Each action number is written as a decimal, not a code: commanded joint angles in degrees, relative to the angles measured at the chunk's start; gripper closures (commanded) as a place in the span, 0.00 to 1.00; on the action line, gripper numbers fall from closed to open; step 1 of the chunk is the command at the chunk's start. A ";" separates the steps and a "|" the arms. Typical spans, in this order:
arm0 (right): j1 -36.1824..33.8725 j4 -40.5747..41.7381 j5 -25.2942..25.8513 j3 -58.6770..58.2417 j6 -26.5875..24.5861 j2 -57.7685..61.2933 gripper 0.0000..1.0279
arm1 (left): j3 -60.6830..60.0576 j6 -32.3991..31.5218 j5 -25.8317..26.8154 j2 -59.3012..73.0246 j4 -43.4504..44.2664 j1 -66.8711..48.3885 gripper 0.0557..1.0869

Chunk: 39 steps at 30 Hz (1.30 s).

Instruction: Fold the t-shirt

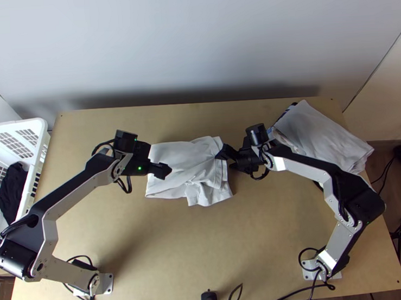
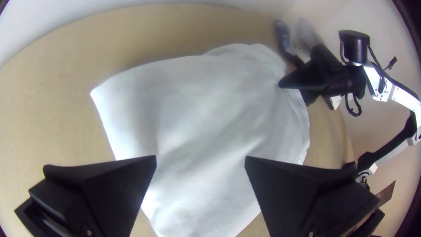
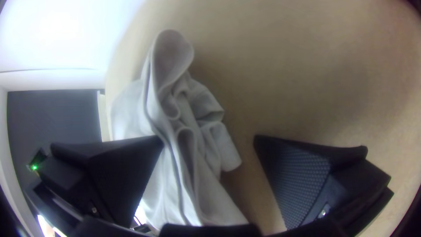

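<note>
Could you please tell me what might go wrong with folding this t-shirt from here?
The right gripper stands open at the t-shirt's rumpled edge, where several layers loop up, so it might pinch only some and pull the fold crooked. The open left gripper is over the broad white cloth; closing there could bunch it. The lower edge looks uneven, so the finished fold may come out lopsided.
</note>
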 commanded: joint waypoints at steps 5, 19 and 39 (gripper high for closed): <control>11.45 2.07 -10.97 -1.81 1.73 0.02 0.05 | 0.48 -0.21 0.07 -0.27 0.17 0.01 0.05; 16.02 10.25 -13.78 17.97 8.50 17.33 0.12 | 0.13 -0.56 0.07 -2.73 -1.50 3.61 0.05; 10.57 -1.44 -8.42 10.93 0.23 -20.29 0.97 | 0.30 -8.30 1.66 -8.53 -1.94 6.34 0.05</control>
